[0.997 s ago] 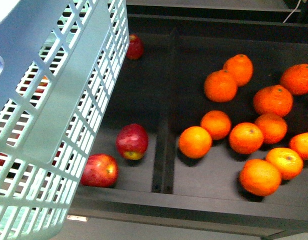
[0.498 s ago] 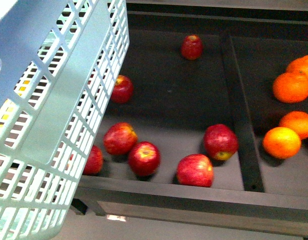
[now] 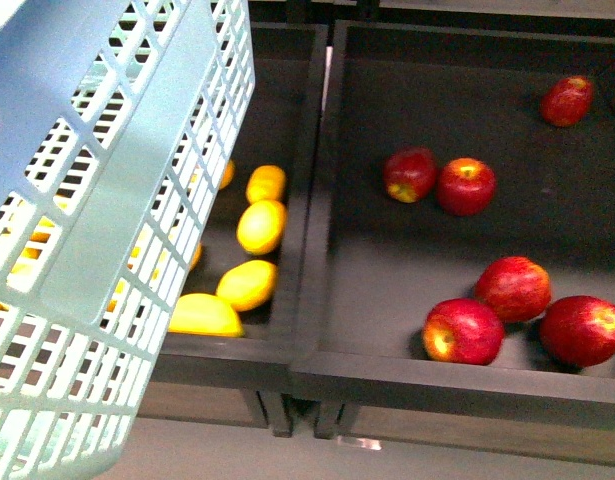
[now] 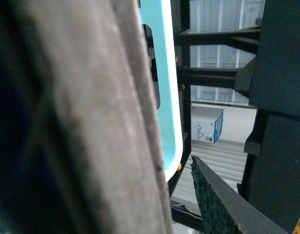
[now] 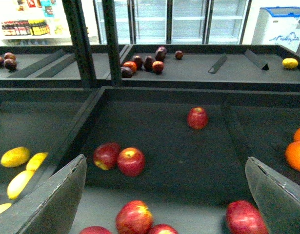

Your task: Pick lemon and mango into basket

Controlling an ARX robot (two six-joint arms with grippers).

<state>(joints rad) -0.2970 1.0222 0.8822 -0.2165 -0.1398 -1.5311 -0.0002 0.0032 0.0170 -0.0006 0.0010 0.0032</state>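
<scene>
Lying crosswise, nearest lemon among others in left bin, 7 apples in right bin, basket tilted alongside, right claw released, left claw unclear.

We see the basket as smooth plastic with a soft, half-matt look. The apples have a glossy, waxy skin with bright spots of light. The lemons look smooth and less shiny. The trays under the fruit have a dark, matt, even surface.
</scene>
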